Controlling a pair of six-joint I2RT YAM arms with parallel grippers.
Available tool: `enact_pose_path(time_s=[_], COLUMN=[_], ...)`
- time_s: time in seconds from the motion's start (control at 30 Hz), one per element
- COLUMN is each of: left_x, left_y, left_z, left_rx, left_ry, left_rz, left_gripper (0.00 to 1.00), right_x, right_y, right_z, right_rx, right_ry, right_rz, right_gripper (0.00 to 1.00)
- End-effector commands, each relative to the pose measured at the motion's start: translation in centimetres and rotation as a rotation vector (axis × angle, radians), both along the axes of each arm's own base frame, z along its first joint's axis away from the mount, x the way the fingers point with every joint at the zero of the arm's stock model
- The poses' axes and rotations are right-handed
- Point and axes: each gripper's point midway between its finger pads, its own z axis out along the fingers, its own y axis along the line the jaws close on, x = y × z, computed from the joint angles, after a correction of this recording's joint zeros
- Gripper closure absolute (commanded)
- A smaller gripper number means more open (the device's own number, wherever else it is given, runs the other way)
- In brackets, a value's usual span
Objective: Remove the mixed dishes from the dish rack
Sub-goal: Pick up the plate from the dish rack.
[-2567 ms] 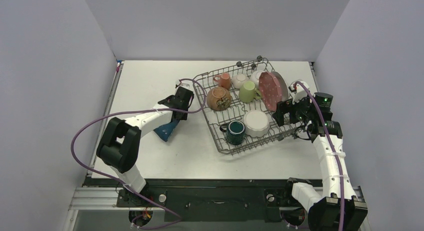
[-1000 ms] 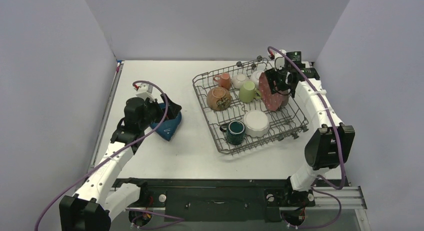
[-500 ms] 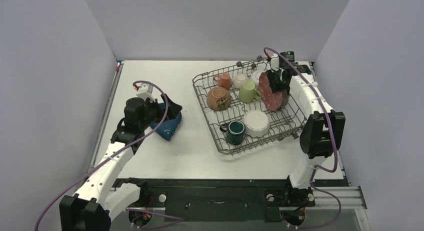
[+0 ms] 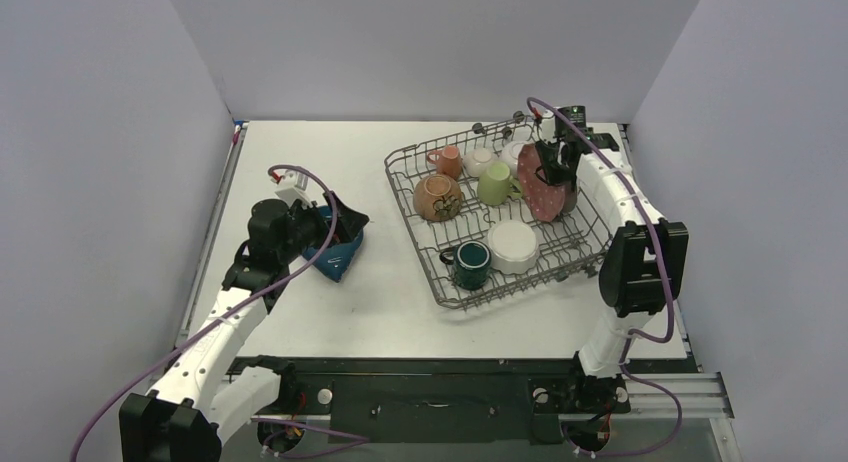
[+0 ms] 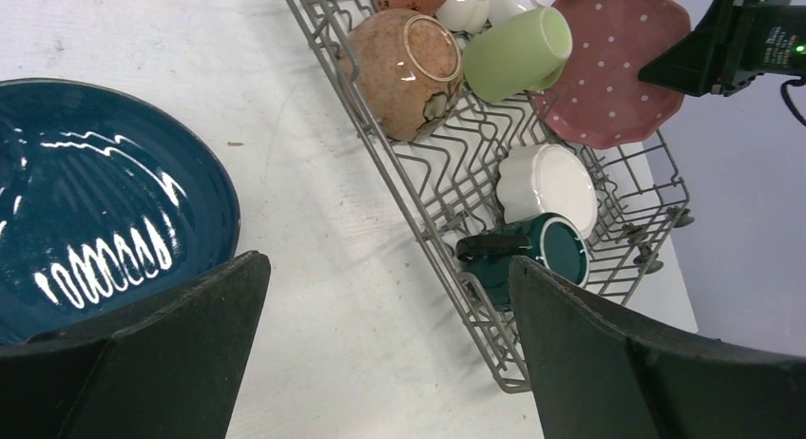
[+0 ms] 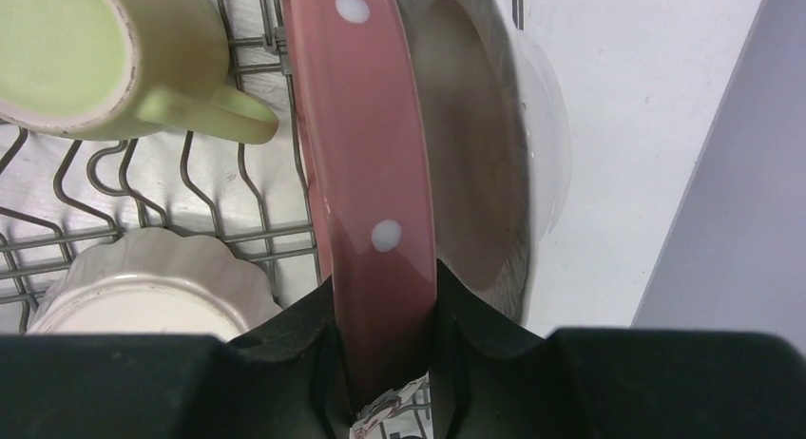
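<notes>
The dark wire dish rack [image 4: 592, 244] stands at the right of the table. A pink white-dotted plate [image 4: 538, 190] stands on edge in it, and my right gripper [image 6: 385, 306] is shut on its rim [image 6: 373, 154] from the far side. A white plate [image 6: 494, 163] leans right behind the pink one. The dark blue leaf-shaped dish [image 4: 335, 257] lies on the table left of the rack. My left gripper [image 5: 380, 268] hangs open beside it with nothing between its fingers.
The rack also holds a brown bowl [image 4: 437, 197], a light-green cup [image 4: 495, 184], an orange cup [image 4: 450, 162], a dark green mug [image 4: 468, 264], a white fluted bowl [image 4: 512, 245] and small white bowls [image 4: 480, 160]. Grey walls enclose the table.
My right arm swung from the rack's right side to its far side and its jaws closed on the pink plate's rim. The left arm released the blue dish and drew back.
</notes>
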Motion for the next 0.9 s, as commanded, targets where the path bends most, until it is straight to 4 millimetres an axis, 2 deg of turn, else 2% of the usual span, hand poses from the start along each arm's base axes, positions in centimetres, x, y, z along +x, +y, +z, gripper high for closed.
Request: enact_pose_path(time_s=[0.0,0.1,0.23,0.4,0.5,0.6,0.63,0.67,0.7,0.73,0.77,0.8,0.87], left_x=[0.1,-0.2,-0.2,-0.3,-0.6,-1.2,-1.4,-1.4,-1.8,-1.6,-1.8,-1.6,-2.3], left_y=[-1.1,-1.7,-2.2,-3.1,-4.0,-5.2,-5.5,-5.9,-6.5,-7.1,-8.1,-8.6,-10.9], left_z=[3.4,3.8,4.5,4.9,6.1,7.1,8.1,7.9,9.0,8.7,8.8,8.8,9.0], left_rx=[-0.082,-0.123,-0.174,-0.239,-0.304,-0.424,-0.458,-0.507,-0.537,-0.573,-0.591,-0.610,-0.638], left_ry=[-0.121,-0.128,-0.144,-0.135,-0.171,-0.171,-0.215,-0.182,-0.228,-0.197,-0.202,-0.190,-0.180], left_rz=[-0.057,-0.084,-0.115,-0.158,-0.206,-0.272,-0.297,-0.309,-0.343,-0.351,-0.384,-0.386,-0.429], left_gripper=[0.04,0.03,0.03,0.03,0.04,0.04,0.04,0.04,0.04,0.04,0.04,0.04,0.04], right_x=[1.0,0.1,-1.1,-2.5,-4.0,-5.6,-6.2,-6.8,-7.4,-8.1,-8.9,-9.3,-10.3], right_y=[-1.0,-1.3,-1.4,-1.0,0.0,2.2,2.5,3.6,4.2,5.5,6.8,7.4,9.2], right_z=[9.4,13.2,16.4,18.6,19.9,20.1,20.5,20.2,20.5,20.1,20.3,19.8,19.4], right_rx=[-0.010,-0.009,-0.002,0.033,0.095,0.217,0.259,0.321,0.371,0.438,0.516,0.551,0.656], right_ry=[-0.298,-0.404,-0.480,-0.531,-0.554,-0.545,-0.551,-0.532,-0.530,-0.504,-0.484,-0.461,-0.411], right_rz=[-0.041,-0.045,-0.047,-0.033,-0.004,0.074,0.081,0.128,0.139,0.190,0.229,0.242,0.284], right_gripper=[1.00,1.00,1.00,1.00,1.00,1.00,1.00,1.00,1.00,1.00,1.00,1.00,1.00])
